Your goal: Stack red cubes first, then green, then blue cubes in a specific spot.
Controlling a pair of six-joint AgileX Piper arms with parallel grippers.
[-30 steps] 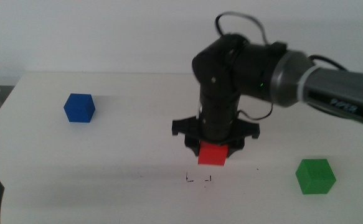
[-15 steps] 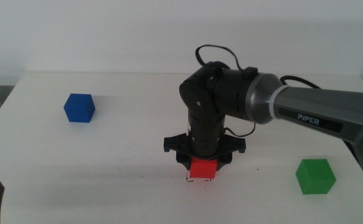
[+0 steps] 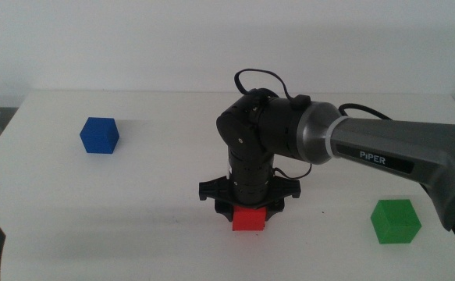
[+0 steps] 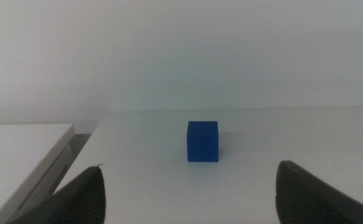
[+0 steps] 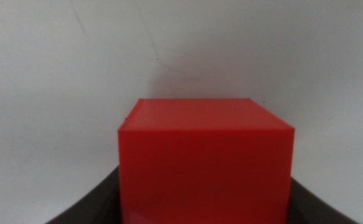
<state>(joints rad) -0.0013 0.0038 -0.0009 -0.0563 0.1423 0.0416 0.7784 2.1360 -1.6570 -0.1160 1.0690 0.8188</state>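
Now: red cube [image 3: 249,219] low at the table [image 3: 133,203]
Right gripper [image 3: 249,212] clamps it; left gripper [image 4: 187,193] waits, jaws apart.

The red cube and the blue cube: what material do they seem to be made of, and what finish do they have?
The red cube, held in the right pincer, looks like hard plastic with a smooth, slightly satin surface: sharp edges, even colour, a faint sheen on the top face. The blue cube, standing free on the white table, looks matte, with no glare; plastic seems likely, but painted wood or dense foam cannot be excluded.
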